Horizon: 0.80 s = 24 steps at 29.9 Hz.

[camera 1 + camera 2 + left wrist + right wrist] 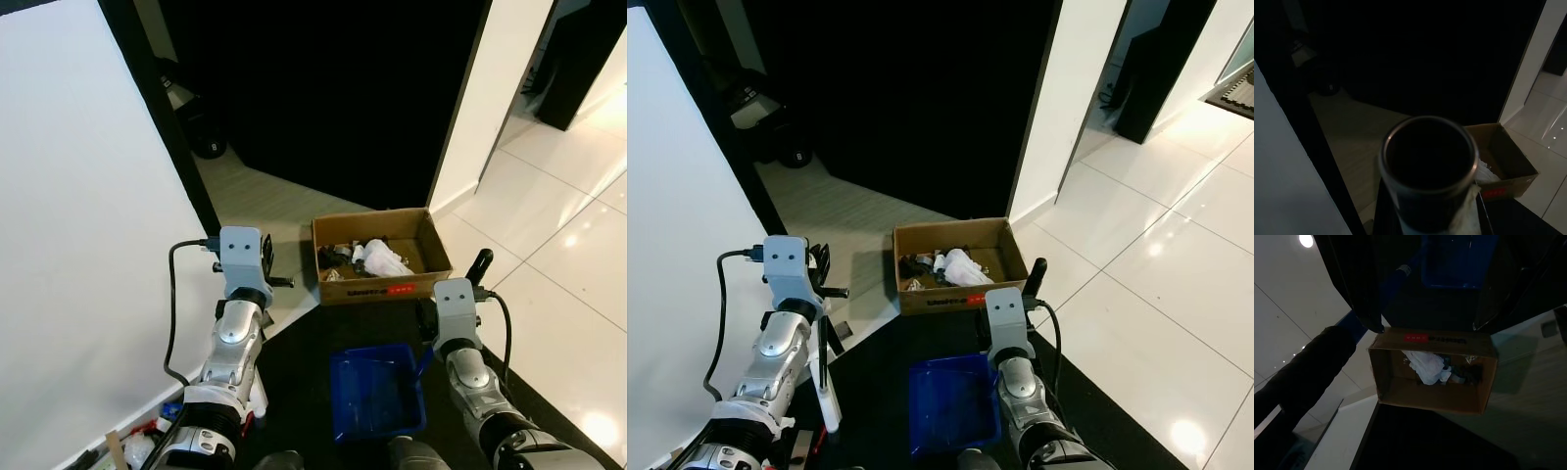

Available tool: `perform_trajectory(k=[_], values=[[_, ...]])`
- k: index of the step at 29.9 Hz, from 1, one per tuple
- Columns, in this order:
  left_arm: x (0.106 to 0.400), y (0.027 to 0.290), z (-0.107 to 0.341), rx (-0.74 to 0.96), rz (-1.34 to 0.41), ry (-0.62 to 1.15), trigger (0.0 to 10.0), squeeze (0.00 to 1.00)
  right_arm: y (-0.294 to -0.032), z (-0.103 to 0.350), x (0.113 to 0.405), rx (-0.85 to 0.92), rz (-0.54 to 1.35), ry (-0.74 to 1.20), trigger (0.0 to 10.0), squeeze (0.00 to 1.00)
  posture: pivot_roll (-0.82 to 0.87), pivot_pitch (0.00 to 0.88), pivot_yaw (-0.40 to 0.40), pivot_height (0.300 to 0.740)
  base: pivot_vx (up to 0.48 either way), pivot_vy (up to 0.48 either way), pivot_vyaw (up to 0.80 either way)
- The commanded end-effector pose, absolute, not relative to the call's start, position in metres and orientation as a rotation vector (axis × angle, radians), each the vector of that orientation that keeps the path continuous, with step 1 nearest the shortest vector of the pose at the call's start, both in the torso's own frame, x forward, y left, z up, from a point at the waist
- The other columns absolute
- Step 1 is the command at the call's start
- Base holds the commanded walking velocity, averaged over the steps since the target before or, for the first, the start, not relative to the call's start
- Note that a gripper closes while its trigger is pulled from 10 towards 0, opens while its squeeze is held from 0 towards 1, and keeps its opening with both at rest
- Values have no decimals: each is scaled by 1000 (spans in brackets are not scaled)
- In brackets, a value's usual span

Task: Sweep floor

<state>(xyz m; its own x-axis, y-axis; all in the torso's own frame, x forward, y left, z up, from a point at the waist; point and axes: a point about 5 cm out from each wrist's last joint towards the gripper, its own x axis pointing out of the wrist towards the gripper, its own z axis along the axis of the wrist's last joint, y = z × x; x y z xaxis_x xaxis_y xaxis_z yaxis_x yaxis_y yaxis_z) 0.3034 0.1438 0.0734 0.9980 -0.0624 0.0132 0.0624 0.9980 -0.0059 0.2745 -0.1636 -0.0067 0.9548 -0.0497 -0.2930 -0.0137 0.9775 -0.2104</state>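
Note:
A blue dustpan point(375, 392) lies on the black mat in front of me. Its blue handle point(1369, 303) rises to a black grip end point(480, 264). My right gripper point(428, 343) is open beside that handle, above the pan's right side. My left gripper point(823, 291) is shut on the broom handle point(827, 387), a black and white stick that runs down toward the floor. In the left wrist view the hollow top of the handle point(1427, 161) sits close to the camera. The broom head is hidden.
An open cardboard box point(380, 289) holding crumpled paper and scraps stands just beyond the dustpan. A white wall panel point(88, 245) runs along my left. A dark doorway point(323, 98) lies ahead, glossy white tiles point(558, 294) to the right, small clutter point(137, 446) at lower left.

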Motion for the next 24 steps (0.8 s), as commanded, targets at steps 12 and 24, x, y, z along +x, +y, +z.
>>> perform_trajectory(k=[12, 24], values=[[306, 142, 78, 9, -72, -44, 10000, 0, -163, -10, 273, -197, -24, 327, 10000, 0, 15, 0, 40, 740, 0, 0, 0], [304, 141, 76, 6, -69, -37, 10000, 0, -165, -10, 273, -191, -33, 327, 10000, 0, 10, 0, 36, 740, 0, 0, 0]])
